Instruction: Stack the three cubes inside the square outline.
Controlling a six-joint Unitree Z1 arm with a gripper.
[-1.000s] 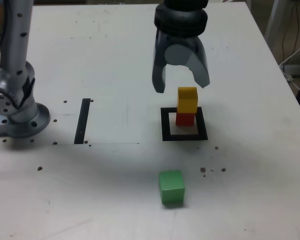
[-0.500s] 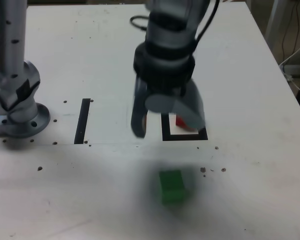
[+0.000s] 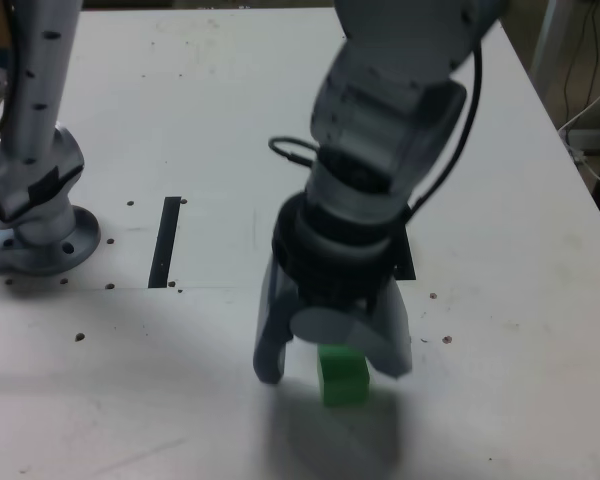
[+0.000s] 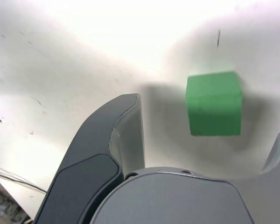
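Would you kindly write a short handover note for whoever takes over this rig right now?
End effector: open, empty, coming down to the green cube, which sits between the fingers in the wrist view, nearer one finger.
Green cube: on the table, in front of the square outline.
Red and yellow cubes: hidden behind the arm in the exterior view.
Done: nothing visible now confirms it.
Left: finish lowering, close, lift, stack the green cube inside the outline.

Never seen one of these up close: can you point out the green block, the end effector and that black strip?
green block (image 4: 213,103), wrist view, its top face.
end effector (image 3: 332,362), exterior view, gap between its fingertips.
black strip (image 3: 166,240), exterior view, its middle.
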